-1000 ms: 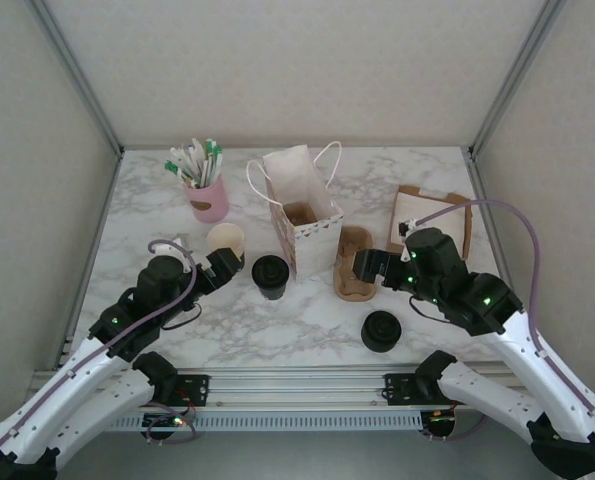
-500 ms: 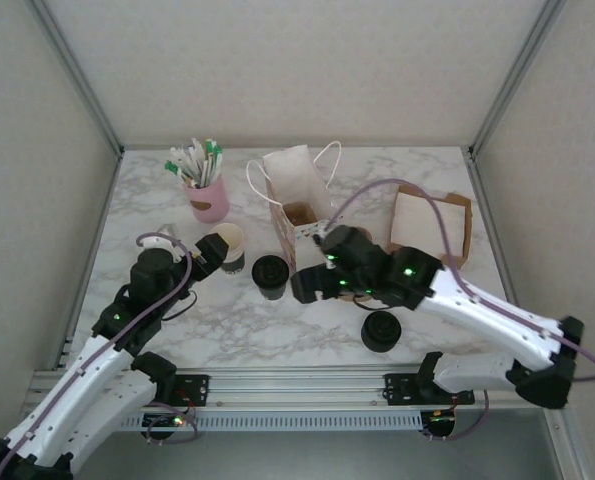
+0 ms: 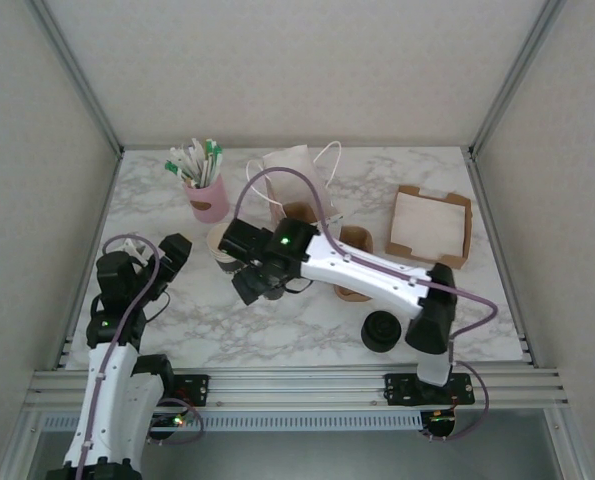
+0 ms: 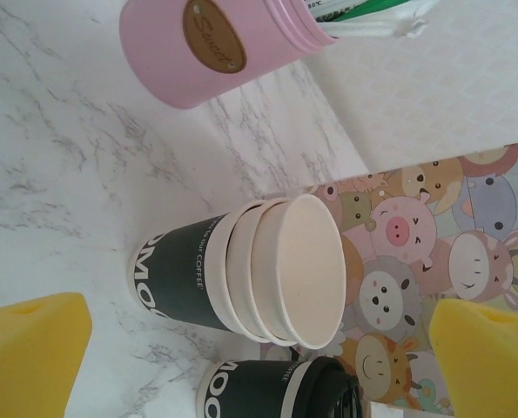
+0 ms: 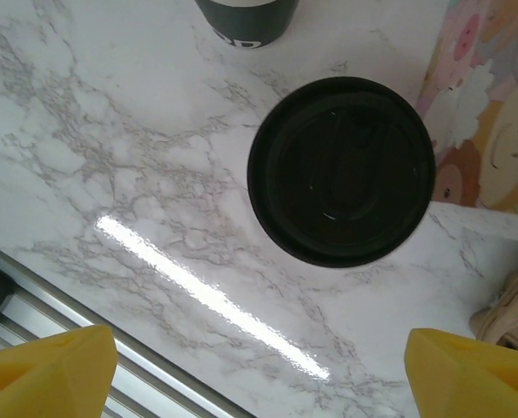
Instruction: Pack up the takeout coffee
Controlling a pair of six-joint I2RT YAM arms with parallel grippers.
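Hovering above the coffee (image 5: 341, 170), the right gripper (image 5: 259, 374) holds its jaws wide apart, gripping nothing. The coffee stands on the table (image 5: 111, 157) just beside the bag (image 5: 489, 113). The left gripper (image 3: 174, 248) is open too, facing stacked lidless cups (image 4: 276, 270).

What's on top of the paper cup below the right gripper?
A round black plastic lid caps the dark paper cup, fully covering its mouth. Whatever is inside is hidden.

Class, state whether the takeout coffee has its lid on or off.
On. A round black lid covers the whole mouth of the takeout coffee.
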